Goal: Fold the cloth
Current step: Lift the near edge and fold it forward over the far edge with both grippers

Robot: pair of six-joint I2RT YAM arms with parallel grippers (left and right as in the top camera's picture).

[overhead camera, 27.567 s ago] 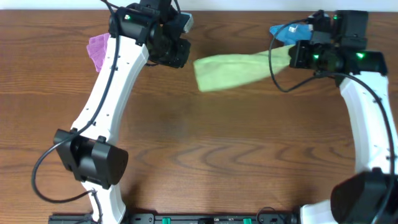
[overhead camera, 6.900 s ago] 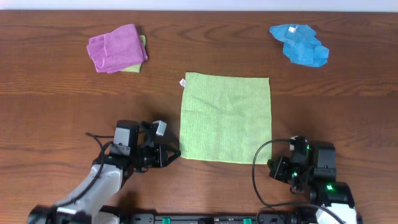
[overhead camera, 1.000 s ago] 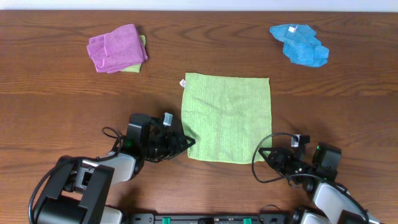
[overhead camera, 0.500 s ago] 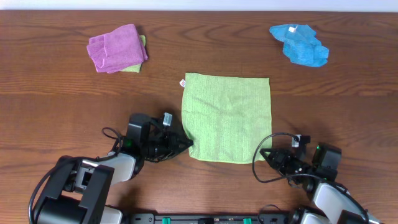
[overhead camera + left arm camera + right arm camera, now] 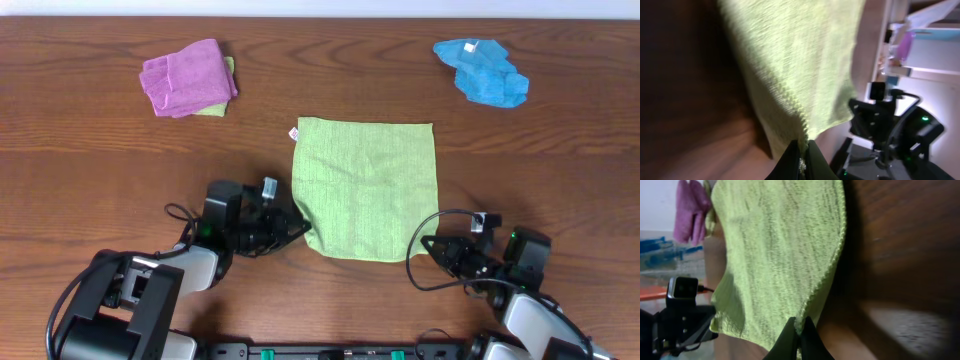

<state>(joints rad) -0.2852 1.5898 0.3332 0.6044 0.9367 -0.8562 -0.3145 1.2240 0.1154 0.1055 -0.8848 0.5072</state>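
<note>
Overhead, you see the cloth (image 5: 365, 188) flat at mid-table (image 5: 100, 180), with the left gripper (image 5: 303, 232) at its 7 o'clock corner and the right gripper (image 5: 428, 243) at 5 o'clock. Only your wrist views show both pinching its hem. The wood is brown, and a pale wall (image 5: 940, 85) stands behind.

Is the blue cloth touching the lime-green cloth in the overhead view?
No, the blue cloth lies apart from the lime-green cloth, with bare wooden table between them.

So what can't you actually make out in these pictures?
- Overhead: the cloth's two near corners, covered by the left fingers and right fingers.
- Overhead: the cloth's tag, too small to read.
- Overhead: a green piece under the purple cloth, mostly covered.
- Left wrist: the table, dark and blurred.
</note>
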